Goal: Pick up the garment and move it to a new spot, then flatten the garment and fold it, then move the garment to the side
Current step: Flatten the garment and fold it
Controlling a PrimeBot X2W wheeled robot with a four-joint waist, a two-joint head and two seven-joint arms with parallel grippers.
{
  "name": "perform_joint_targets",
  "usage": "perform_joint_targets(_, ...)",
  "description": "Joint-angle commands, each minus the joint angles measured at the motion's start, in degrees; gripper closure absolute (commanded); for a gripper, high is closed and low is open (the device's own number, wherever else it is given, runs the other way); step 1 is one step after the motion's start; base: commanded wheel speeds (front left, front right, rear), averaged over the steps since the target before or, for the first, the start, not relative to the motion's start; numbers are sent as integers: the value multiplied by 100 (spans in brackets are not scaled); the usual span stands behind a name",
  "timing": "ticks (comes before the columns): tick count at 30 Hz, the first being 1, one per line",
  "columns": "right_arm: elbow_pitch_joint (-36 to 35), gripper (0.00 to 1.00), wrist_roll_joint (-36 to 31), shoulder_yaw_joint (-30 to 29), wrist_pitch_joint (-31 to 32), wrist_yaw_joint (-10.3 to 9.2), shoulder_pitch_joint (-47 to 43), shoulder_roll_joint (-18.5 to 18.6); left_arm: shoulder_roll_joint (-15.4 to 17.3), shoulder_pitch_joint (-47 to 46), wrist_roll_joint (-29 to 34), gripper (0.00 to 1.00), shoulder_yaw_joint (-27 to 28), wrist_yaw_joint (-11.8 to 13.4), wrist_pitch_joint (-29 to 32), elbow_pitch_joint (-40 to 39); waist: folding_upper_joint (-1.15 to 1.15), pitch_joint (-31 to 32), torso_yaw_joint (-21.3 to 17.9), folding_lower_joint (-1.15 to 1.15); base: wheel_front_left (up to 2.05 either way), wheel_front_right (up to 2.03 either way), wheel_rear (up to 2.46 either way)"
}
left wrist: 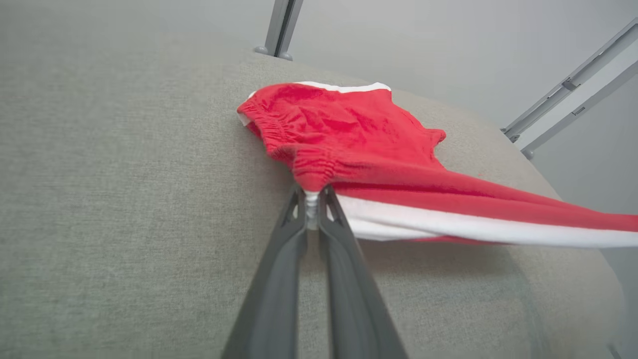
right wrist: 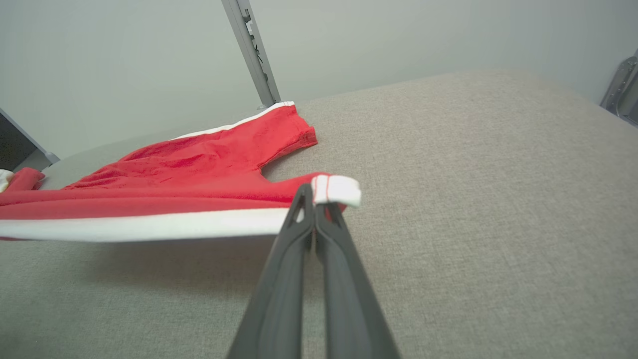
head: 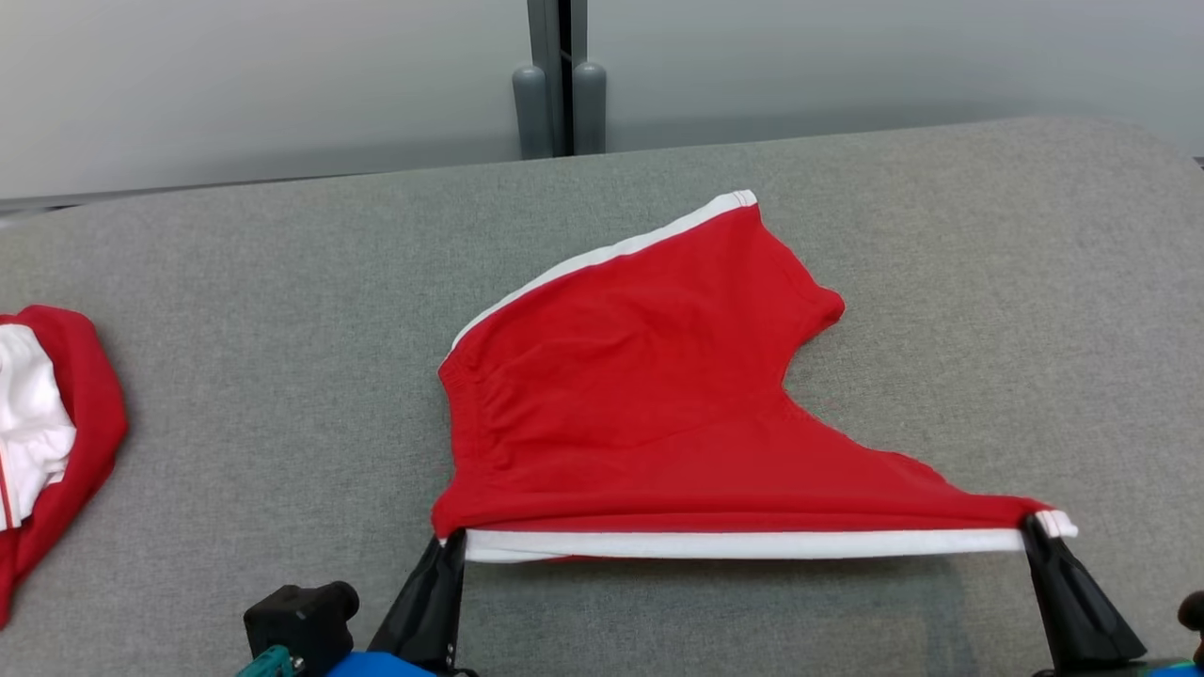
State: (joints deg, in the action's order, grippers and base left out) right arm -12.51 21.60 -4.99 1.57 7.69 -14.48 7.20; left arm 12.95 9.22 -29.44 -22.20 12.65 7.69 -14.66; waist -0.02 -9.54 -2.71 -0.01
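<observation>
My left gripper (left wrist: 311,194) had its jaws all but closed. They pinched the gathered waistband corner of the red garment (head: 640,404) between two long dark fingertips. My right gripper (right wrist: 315,193) had its jaws fully closed on the hem corner of one leg, where a small white tab of trim folded over the tips.

Between the two grips, the garment's white side stripe (head: 743,543) ran taut in a straight line. It was lifted off the grey fabric surface (head: 235,329), with a soft shadow beneath it. In the head view, the left grip sat at about 7 o'clock and the right grip at about 4 o'clock.

From that raised edge, the red cloth sloped away toward 12 o'clock and lay on the surface near the middle of the view. The second leg pointed toward 1 o'clock, and another white stripe ran along the garment's 11 o'clock edge.

At 9 o'clock, well apart, a second red and white garment (head: 47,423) lay bunched at the picture's edge. At 12 o'clock, beyond the surface, stood a grey metal post (head: 560,85).
</observation>
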Motion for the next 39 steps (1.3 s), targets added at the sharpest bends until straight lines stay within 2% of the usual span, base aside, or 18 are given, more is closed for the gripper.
perform_joint_targets(1, -1, 100, -29, -127, 17, -35, 75, 22, 97, -19, -59, 100, 96, 62, 49, 38, 2, -32, 8, 1, 0, 0, 0)
perform_joint_targets(6, 265, 100, 117, -102, 116, -34, 704, 170, 143, -395, -276, 100, 60, -183, 339, 386, 2, -326, 48, 1, 0, 0, 0)
perform_joint_targets(13, 923, 100, 432, 331, 149, -26, 2234, 602, -6, -1321, -666, 100, 174, -610, 429, 948, 2, -1091, 190, 1, 0, 0, 0)
perform_joint_targets(24, 2693, 100, 921, 1233, 456, -23, 5014, 1336, -176, -2915, -851, 100, 355, -1096, 238, 1354, 2, -1936, 687, 1, 0, 0, 0)
perform_joint_targets(33, 4216, 100, 1107, 1695, 181, -21, 6478, 1431, -395, -4012, -811, 100, 235, -1339, 201, 1848, 2, -2201, 954, 1, 0, 0, 0)
perform_joint_targets(39, 4972, 100, 1137, 1968, -267, -20, 6959, 1303, -513, -4681, -923, 100, 260, -1474, 235, 2688, 2, -2291, 941, 1, 0, 0, 0)
